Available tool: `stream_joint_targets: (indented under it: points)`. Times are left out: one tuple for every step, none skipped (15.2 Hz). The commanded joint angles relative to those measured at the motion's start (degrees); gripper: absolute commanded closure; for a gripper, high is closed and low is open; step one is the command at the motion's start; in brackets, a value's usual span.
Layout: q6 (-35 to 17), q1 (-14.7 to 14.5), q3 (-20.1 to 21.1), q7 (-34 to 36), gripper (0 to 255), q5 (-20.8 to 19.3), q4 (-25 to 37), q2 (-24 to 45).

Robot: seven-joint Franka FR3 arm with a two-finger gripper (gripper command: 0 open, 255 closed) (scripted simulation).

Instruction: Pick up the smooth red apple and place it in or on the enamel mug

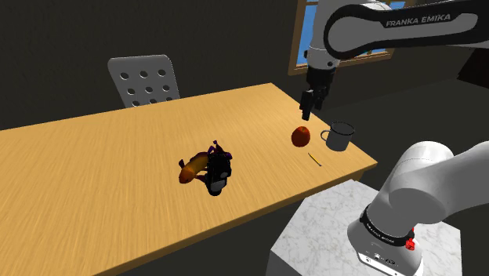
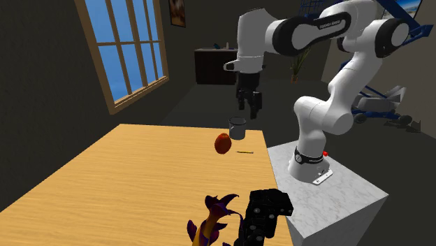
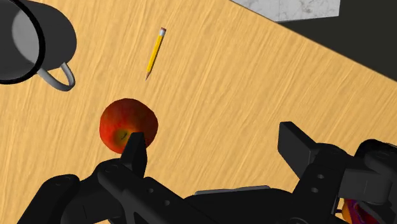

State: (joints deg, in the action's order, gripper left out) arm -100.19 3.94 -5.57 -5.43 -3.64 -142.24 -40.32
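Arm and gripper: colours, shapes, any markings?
The arm has rounded white links with dark bands at the joints, and FRANKA EMIKA lettering on the upper link. A small red mark sits near the base. The gripper is all black and blocky, with two flat fingers. No loose cables visible.

Red-orange apple (image 1: 301, 136) (image 2: 223, 143) (image 3: 128, 124) rests on wooden table (image 1: 117, 180), near grey mug (image 1: 339, 136) (image 2: 237, 126) (image 3: 25, 38), not touching. Mug upright, dark rim, handle toward apple.

i saw a home room, dining-type: wooden table (image 1: 78, 180), chair (image 1: 146, 81) with a perforated back, tall paned window (image 2: 126, 49), dark sideboard (image 2: 209, 66), framed picture (image 2: 177, 10).
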Motion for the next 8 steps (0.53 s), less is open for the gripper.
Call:
stream_joint_targets:
  points:
    - [-3.89, 0.84, -2.05, -1.62, 0, -0.69, -2.0, 1.49]
    - [-5.71, 1.22, -3.1, -2.44, 0, -0.98, -2.65, 2.51]
    - [-7.54, 1.59, -4.16, -3.28, 0, -1.24, -3.23, 3.63]
    - [-9.38, 1.94, -5.22, -4.14, 0, -1.46, -3.74, 4.85]
    - [-11.24, 2.26, -6.29, -5.01, 0, -1.63, -4.16, 6.16]
    - [-13.09, 2.55, -7.37, -5.92, 0, -1.74, -4.49, 7.57]
    - [-14.95, 2.81, -8.45, -6.85, 0, -1.78, -4.75, 9.07]
    - [-16.81, 3.04, -9.53, -7.82, 0, -1.75, -4.92, 10.66]
